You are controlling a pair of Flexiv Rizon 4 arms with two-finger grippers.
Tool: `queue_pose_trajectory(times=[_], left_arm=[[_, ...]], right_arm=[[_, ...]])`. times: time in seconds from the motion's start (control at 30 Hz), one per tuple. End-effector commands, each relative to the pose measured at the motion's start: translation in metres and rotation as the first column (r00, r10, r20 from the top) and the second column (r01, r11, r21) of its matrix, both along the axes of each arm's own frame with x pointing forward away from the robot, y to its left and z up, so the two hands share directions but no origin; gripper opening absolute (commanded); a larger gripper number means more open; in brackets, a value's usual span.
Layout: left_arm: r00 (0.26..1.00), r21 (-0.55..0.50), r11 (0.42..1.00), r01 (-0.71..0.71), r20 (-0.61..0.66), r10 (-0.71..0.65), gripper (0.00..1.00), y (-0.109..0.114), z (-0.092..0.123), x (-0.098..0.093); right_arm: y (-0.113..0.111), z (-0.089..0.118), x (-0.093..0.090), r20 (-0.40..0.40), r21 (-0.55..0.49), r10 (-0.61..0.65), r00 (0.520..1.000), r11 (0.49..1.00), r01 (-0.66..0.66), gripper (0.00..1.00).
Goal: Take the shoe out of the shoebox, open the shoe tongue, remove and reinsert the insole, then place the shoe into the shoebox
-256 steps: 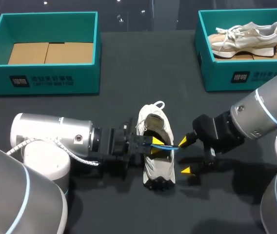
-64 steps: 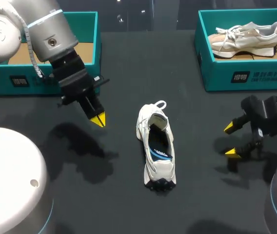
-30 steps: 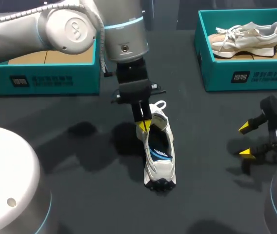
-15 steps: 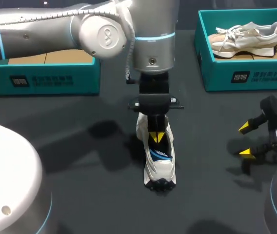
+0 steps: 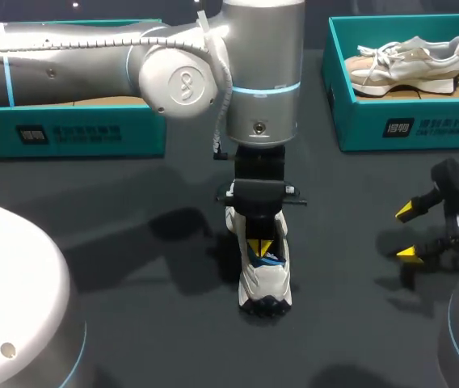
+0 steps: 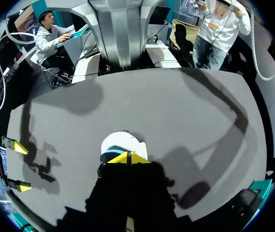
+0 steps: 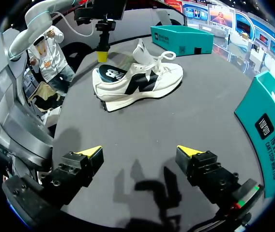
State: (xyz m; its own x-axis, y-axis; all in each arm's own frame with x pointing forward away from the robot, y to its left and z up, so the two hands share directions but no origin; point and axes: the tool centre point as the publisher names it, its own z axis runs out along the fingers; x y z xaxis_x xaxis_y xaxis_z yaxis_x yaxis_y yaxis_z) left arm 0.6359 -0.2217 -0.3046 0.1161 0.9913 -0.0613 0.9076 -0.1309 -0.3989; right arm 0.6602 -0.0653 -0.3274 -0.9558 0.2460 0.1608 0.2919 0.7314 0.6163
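Observation:
A white shoe (image 5: pixel 266 281) with a dark insole lies on the dark table, heel toward the front edge. My left arm comes over the middle, and its gripper (image 5: pixel 260 246) points straight down into the shoe's opening, shut, its yellow tips together with nothing between them. In the left wrist view the tips (image 6: pixel 129 158) sit just by the white heel (image 6: pixel 122 142). In the right wrist view the shoe (image 7: pixel 137 82) lies on its sole ahead, with the left gripper (image 7: pixel 101 56) over the insole (image 7: pixel 112 72). Whether it touches, I cannot tell. My right gripper (image 5: pixel 410 233) stands open to the shoe's right.
An empty teal shoebox (image 5: pixel 84 133) stands at the back left. A second teal box (image 5: pixel 407 125) at the back right holds a beige shoe (image 5: pixel 407 61). The right gripper (image 7: pixel 140 153) has bare table between its fingers.
The left arm has swung right and toward the front, carrying its shut gripper from the rim of the shoe's opening toward its heel. The right arm has moved away from the shoe to the right.

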Motion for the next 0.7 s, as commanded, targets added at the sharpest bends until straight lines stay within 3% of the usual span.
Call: queue_pose_trajectory(times=[0.03, 0.5, 0.7], left_arm=[[1.000, -0.015, 1.000, -0.013, -0.008, 0.013, 0.00, -0.002, -0.021, 0.001], [0.997, -0.025, 0.997, -0.077, 0.022, 0.077, 0.00, -0.007, -0.049, 0.003], [0.993, -0.095, 0.989, -0.111, 0.033, 0.115, 0.00, 0.002, -0.023, 0.009]], right_arm=[[0.000, 0.001, -0.002, 0.002, -0.004, -0.002, 1.000, 1.000, 0.002, 1.00], [0.000, 0.001, -0.002, 0.002, -0.004, -0.002, 1.000, 1.000, 0.002, 1.00], [0.000, 0.001, -0.002, 0.002, -0.004, -0.002, 1.000, 1.000, 0.002, 1.00]])
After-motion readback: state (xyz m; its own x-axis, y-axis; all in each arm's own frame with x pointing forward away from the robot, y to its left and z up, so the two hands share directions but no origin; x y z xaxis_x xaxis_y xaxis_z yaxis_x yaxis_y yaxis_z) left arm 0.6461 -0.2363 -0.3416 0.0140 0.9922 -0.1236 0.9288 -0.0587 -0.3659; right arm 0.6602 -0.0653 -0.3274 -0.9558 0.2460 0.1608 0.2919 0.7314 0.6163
